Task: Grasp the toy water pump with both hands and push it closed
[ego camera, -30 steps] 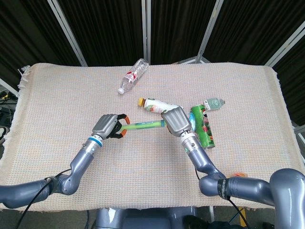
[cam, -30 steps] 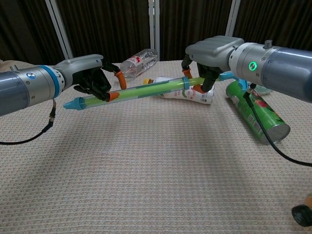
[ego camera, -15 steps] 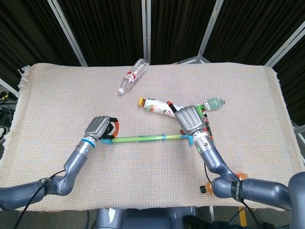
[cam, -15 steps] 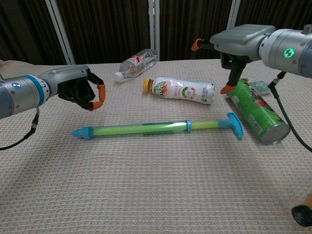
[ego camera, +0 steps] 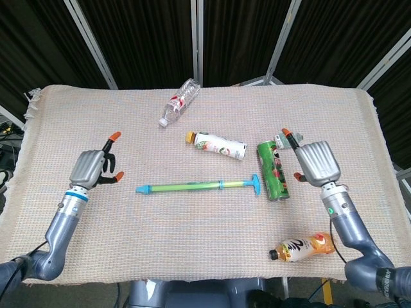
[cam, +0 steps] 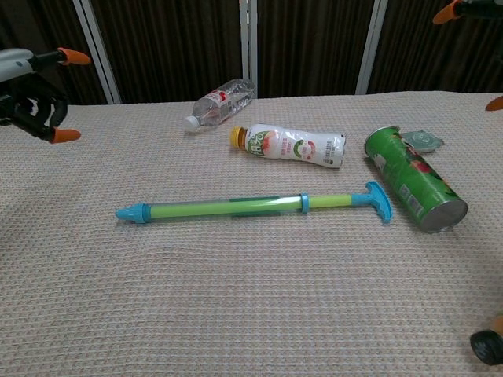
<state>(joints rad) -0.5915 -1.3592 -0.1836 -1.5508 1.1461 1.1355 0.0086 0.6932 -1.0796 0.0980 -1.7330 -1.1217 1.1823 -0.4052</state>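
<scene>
The toy water pump lies flat mid-table, and its handle rod shows past the barrel collar, so I judge the push not finished. My left hand sits well to its left, fingers spread, holding nothing; my right hand is off to the right beyond the green can, also loose and empty. Both hands have already gripped the pump and let go. I count one pump, one can, two clear bottles, two drink bottles.
</scene>
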